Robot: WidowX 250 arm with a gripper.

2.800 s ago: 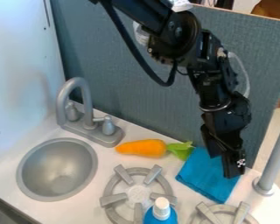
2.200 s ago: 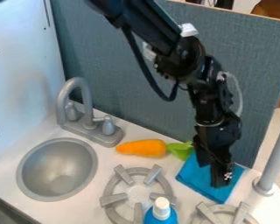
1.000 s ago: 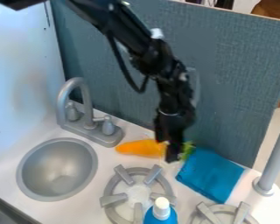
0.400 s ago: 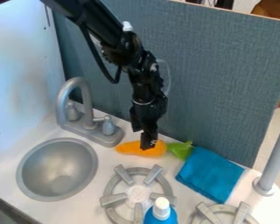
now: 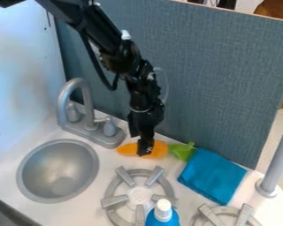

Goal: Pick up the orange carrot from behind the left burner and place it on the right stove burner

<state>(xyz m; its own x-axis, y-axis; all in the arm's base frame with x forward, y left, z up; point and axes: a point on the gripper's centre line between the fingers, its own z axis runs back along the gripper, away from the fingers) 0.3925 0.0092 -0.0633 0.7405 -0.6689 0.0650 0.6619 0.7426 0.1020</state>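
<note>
Claw [image 5: 145,152], black, hanging at toy carrot [image 5: 160,150], cannot tell if gripping; gooseneck faucet [image 5: 88,103], ten o'clock, arching presumably to serve sink [image 5: 56,170].

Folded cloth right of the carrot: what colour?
Blue, a plain bright shade; the camera view shows it best.

Black jaws [image 5: 143,148] over orange carrot [image 5: 159,150], blue cloth [image 5: 212,176] beside

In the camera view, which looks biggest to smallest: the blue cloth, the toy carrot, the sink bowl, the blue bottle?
1. Sink bowl
2. Blue cloth
3. Toy carrot, partly hidden by the gripper

Unranked: the blue bottle, cut off by the bottom edge, so its full size is unsure.
</note>
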